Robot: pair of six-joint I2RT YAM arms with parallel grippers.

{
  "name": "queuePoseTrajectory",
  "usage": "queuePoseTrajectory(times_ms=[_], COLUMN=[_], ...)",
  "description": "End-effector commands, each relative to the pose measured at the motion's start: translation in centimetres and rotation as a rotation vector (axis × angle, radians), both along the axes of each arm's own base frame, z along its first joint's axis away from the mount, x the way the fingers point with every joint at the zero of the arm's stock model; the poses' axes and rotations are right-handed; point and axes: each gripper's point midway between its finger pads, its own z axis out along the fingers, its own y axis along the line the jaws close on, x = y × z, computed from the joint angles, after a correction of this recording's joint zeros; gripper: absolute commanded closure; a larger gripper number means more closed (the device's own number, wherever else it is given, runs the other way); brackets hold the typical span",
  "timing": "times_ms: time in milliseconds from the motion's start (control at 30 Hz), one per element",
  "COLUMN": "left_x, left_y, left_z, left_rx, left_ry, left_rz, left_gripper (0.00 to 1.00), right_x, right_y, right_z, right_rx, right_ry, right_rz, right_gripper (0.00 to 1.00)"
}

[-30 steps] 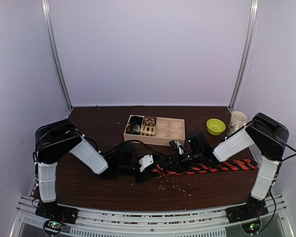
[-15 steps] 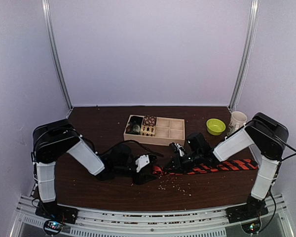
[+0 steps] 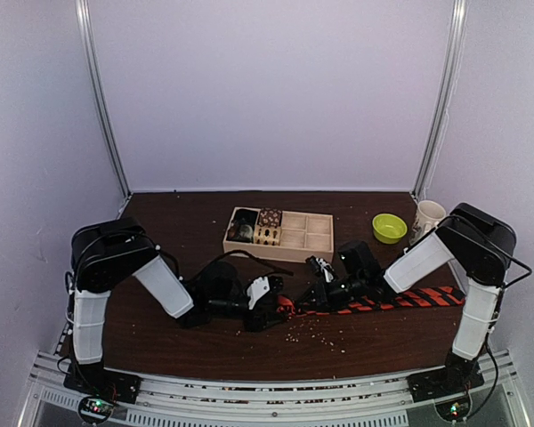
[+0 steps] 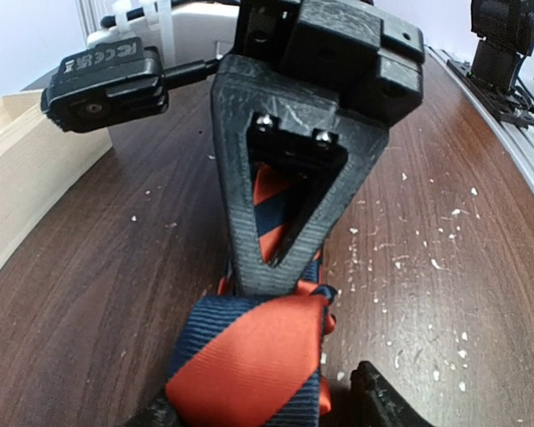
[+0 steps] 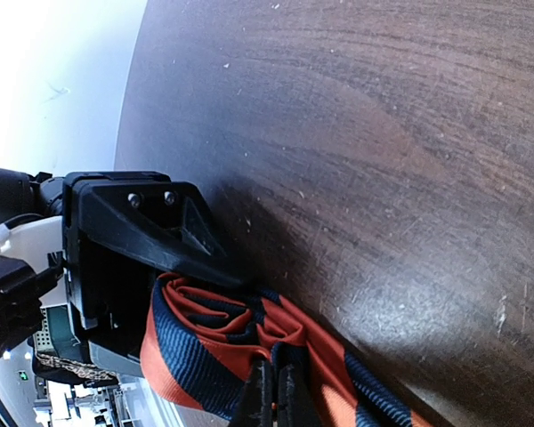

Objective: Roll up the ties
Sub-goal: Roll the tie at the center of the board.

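Observation:
The tie [image 3: 383,301], striped red-orange and dark, lies flat across the right of the table. Its left end is wound into a small roll [image 3: 286,307]. In the left wrist view the roll [image 4: 249,365] sits between my left gripper's [image 4: 258,411] fingers, which are closing around it. My right gripper [image 3: 313,294] meets the roll from the right. Its black finger [image 4: 280,178] stands just behind the roll. In the right wrist view my right gripper [image 5: 274,393] is shut on a fold of the tie [image 5: 214,347] at the roll's edge.
A wooden tray [image 3: 307,233] stands behind the grippers, with small patterned fabric rolls [image 3: 256,227] in its left compartments. Its edge shows in the left wrist view [image 4: 27,178]. A green bowl [image 3: 389,228] and a white mug [image 3: 427,216] stand at the back right. Pale specks [image 3: 316,331] dot the near table.
My right gripper has stayed in place with the tie. My left wrist has shifted a little at the roll. The tie's free length lies as before.

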Motion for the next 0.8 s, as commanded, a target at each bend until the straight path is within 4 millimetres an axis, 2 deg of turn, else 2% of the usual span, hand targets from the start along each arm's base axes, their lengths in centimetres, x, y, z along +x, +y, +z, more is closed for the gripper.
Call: queuePoseTrajectory(times_ms=[0, 167, 267, 367, 533, 700, 767], left_x=[-0.5, -1.1, -1.0, -0.4, 0.1, 0.2, 0.1], left_y=[-2.3, -4.0, -4.9, -5.1, -3.8, -1.5, -0.8], left_z=[2.3, 2.5, 1.6, -0.3, -3.1, -5.4, -6.1], left_rx=[-0.087, -0.101, -0.071, 0.012, 0.177, 0.339, 0.397], left_ry=[-0.011, 0.005, 0.017, 0.027, -0.015, -0.040, -0.039], left_rz=[-0.068, -0.102, -0.109, -0.096, -0.079, -0.079, -0.088], left_gripper=[0.49, 0.58, 0.60, 0.60, 0.60, 0.68, 0.70], right_x=[-1.3, -1.2, -1.1, -1.1, -0.9, -0.9, -0.8], right_y=[-3.7, -3.5, -3.4, -3.4, -3.2, -2.7, -3.1], right_z=[-6.3, -6.3, -6.2, -6.0, -5.2, -3.0, -2.0], right_rx=[-0.219, -0.211, -0.207, -0.203, -0.177, -0.110, -0.093], right_ry=[0.104, 0.105, 0.103, 0.100, 0.088, 0.061, 0.049], right_rz=[-0.081, -0.082, -0.083, -0.085, -0.093, -0.094, -0.102], right_gripper=[1.00, 1.00, 1.00, 1.00, 1.00, 1.00, 0.94])
